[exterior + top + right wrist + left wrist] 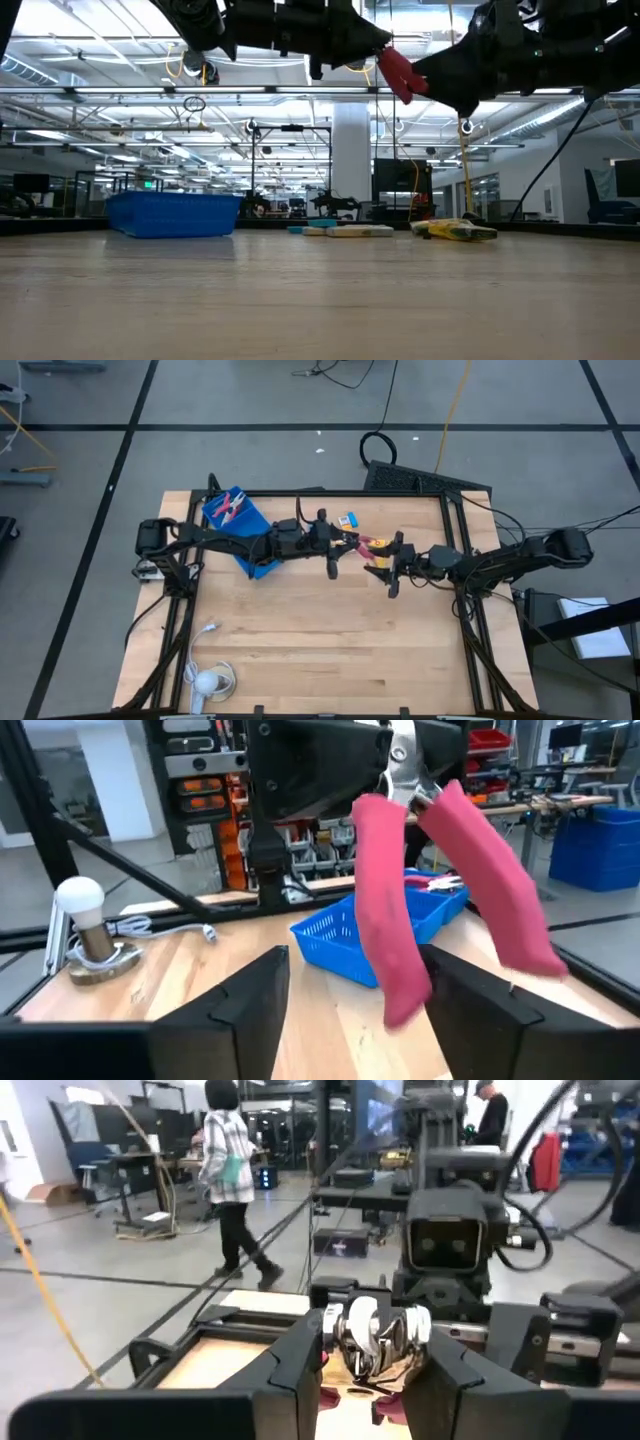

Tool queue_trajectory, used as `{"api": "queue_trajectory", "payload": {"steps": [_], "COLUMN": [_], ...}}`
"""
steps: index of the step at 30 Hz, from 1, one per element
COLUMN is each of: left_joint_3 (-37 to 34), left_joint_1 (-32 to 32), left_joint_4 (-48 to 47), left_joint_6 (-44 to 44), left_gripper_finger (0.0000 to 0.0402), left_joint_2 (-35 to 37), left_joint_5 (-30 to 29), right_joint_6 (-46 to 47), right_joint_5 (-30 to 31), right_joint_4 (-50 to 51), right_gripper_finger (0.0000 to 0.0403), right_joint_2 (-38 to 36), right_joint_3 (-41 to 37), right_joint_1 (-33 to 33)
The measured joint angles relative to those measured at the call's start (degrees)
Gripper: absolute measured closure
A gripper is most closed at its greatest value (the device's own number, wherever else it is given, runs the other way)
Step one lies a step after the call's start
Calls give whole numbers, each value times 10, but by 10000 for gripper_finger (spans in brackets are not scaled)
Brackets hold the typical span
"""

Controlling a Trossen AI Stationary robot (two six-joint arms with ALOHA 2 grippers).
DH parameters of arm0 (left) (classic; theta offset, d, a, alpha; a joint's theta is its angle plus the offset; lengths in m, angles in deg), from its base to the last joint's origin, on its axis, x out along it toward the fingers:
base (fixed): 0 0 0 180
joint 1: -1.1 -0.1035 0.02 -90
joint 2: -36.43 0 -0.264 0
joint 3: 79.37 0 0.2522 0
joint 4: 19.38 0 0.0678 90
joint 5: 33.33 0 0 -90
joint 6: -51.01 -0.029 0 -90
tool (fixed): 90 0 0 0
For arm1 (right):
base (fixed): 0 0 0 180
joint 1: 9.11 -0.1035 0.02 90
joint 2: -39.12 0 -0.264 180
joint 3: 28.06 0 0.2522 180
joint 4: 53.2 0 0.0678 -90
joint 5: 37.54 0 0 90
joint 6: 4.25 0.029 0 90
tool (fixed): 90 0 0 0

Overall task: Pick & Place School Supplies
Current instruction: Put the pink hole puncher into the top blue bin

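A pair of pliers-like scissors with thick red-pink rubbery handles (440, 890) hangs in the air between the two arms, above the middle of the pale wooden table (320, 630). The left gripper (365, 1342) is clamped on the tool's shiny metal head, seen between its dark fingers. The two handles splay out toward the right gripper (350, 980), whose dark fingers stand apart on either side of the nearer handle; whether they touch it is hard to judge from this angle. In the low view the red handle juts down between the two dark arms, well above the tabletop.

Behind the arms lie a small yellow-orange and blue packet (347, 520) and yellow-and-red pieces (375, 542) on the wood. A blue plastic mesh tray (240, 530) sits under the left arm, holding another red-handled tool (232, 506). A white cable and round white object (208, 680) rest near the table's front-left corner.
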Motion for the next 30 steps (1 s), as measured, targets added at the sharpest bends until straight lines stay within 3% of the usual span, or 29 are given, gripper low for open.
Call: {"api": "queue_trajectory", "payload": {"steps": [4,12,22,30], "left_joint_3": [0,0,0,0], "left_joint_1": [-8,-20,-98,-211], "left_joint_4": [-69,-247,-539,-716], "left_joint_6": [14,37,141,203], "left_gripper_finger": [294,299,298,299], "left_joint_2": [30,101,208,224], "left_joint_5": [-7,-180,-317,-329], "right_joint_6": [0,21,28,22], "right_joint_5": [1,0,0,0], "right_joint_4": [35,90,100,95], "right_gripper_finger": [181,179,187,188], "right_joint_2": [-19,-50,-53,-53], "right_joint_3": [0,0,-1,-1], "right_joint_1": [3,10,17,17]}}
